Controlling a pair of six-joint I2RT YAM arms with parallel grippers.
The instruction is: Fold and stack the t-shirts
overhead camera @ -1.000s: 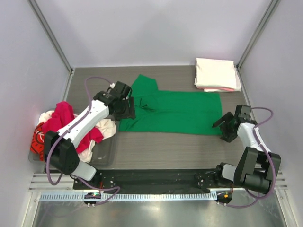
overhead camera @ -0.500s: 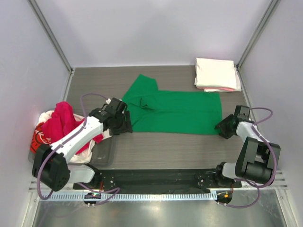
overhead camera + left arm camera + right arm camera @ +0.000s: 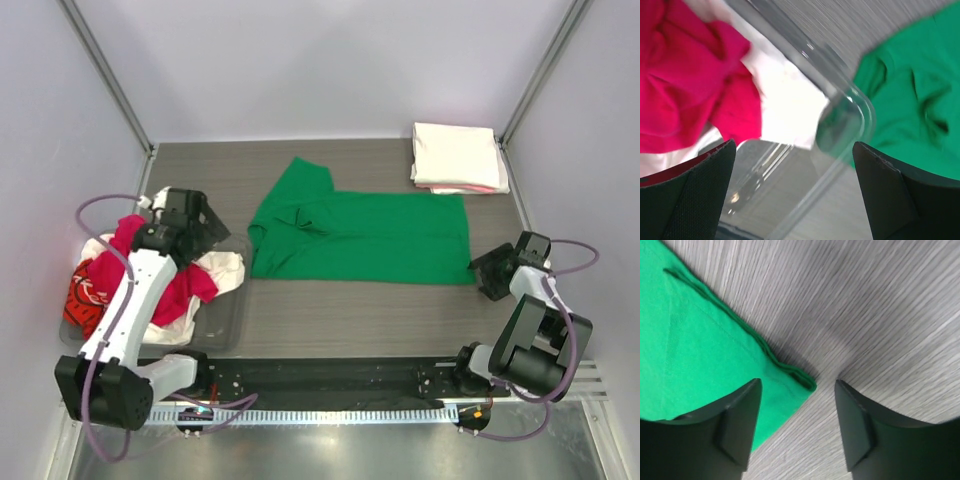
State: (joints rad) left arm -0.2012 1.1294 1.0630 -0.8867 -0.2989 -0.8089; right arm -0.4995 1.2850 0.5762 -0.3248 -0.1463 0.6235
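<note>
A bright green t-shirt (image 3: 360, 235) lies spread flat across the middle of the table, one sleeve pointing to the back. A heap of t-shirts fills the clear bin at the left: magenta-red (image 3: 130, 255), white (image 3: 215, 268) and red with white print (image 3: 80, 290). My left gripper (image 3: 207, 232) hovers open over the bin's right corner (image 3: 860, 107), holding nothing. The magenta shirt (image 3: 685, 90) and white shirt (image 3: 785, 105) lie below it. My right gripper (image 3: 797, 425) is open low over the table, its fingers either side of the green shirt's near right corner (image 3: 807, 382).
A folded cream-white t-shirt (image 3: 457, 155) rests on a pink one (image 3: 470, 189) at the back right corner. The clear plastic bin (image 3: 225, 325) stands at the left edge. Metal frame posts (image 3: 110, 85) rise at the back corners.
My left gripper moved away from the green shirt's left side, opened wide and swung left over the bin. My right gripper slid right to the shirt's near right corner.
</note>
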